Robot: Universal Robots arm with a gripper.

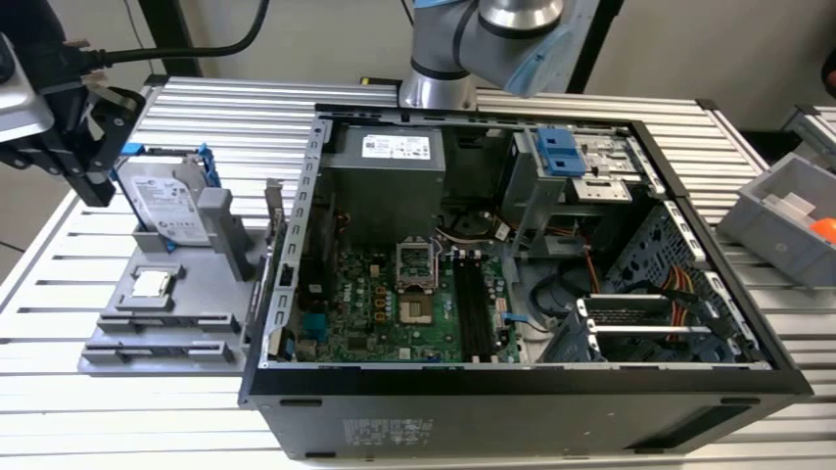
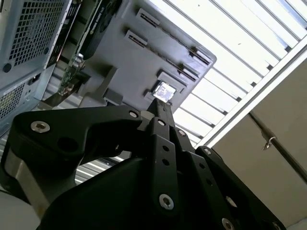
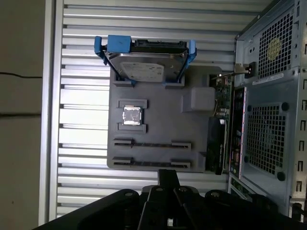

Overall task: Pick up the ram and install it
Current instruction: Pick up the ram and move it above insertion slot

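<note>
My gripper (image 1: 94,186) hangs over the table at the exterior view's left, just beside the grey parts holder (image 1: 124,294). Its black fingers meet at the tip (image 2: 162,103) with nothing showing between them. In the first wrist view the gripper (image 3: 168,176) sits off the holder's (image 3: 158,115) edge, close to two long narrow slots (image 3: 152,144). A dark line runs along each slot; I cannot tell whether a ram stands in them. The motherboard's black memory slots (image 1: 471,305) lie inside the open computer case (image 1: 523,377).
On the holder, a silver hard drive in a blue-edged bracket (image 1: 167,201) stands upright and a small square silver chip (image 1: 152,284) lies flat. The arm's base (image 1: 438,59) rises behind the case. A grey bin (image 1: 790,211) sits at the exterior view's right.
</note>
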